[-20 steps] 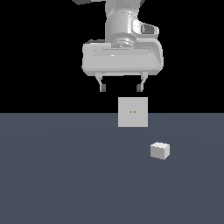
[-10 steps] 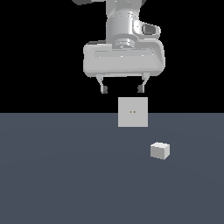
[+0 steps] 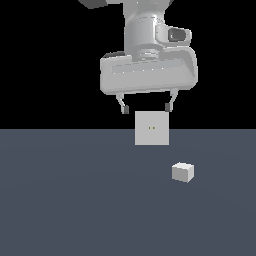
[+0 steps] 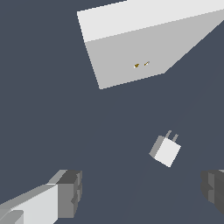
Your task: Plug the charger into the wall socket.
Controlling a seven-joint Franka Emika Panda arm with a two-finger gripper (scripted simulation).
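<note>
The top of the arm runs off the exterior view, and the desk (image 3: 60, 200) fills the lower half with no side or near edge showing, so only its far edge gives a bearing: the wall socket (image 3: 152, 128) stands upright at that far edge, while the charger (image 3: 183, 172) lies on the open surface nearer the camera and toward the exterior view's right, apart from the socket. The gripper (image 3: 146, 107) hangs above the socket with its fingers spread wide and nothing between them. Only the wrist view shows two prongs on the charger (image 4: 166, 151), where the right fingertip is cut off at the frame and the socket (image 4: 131, 48) is cropped too.
</note>
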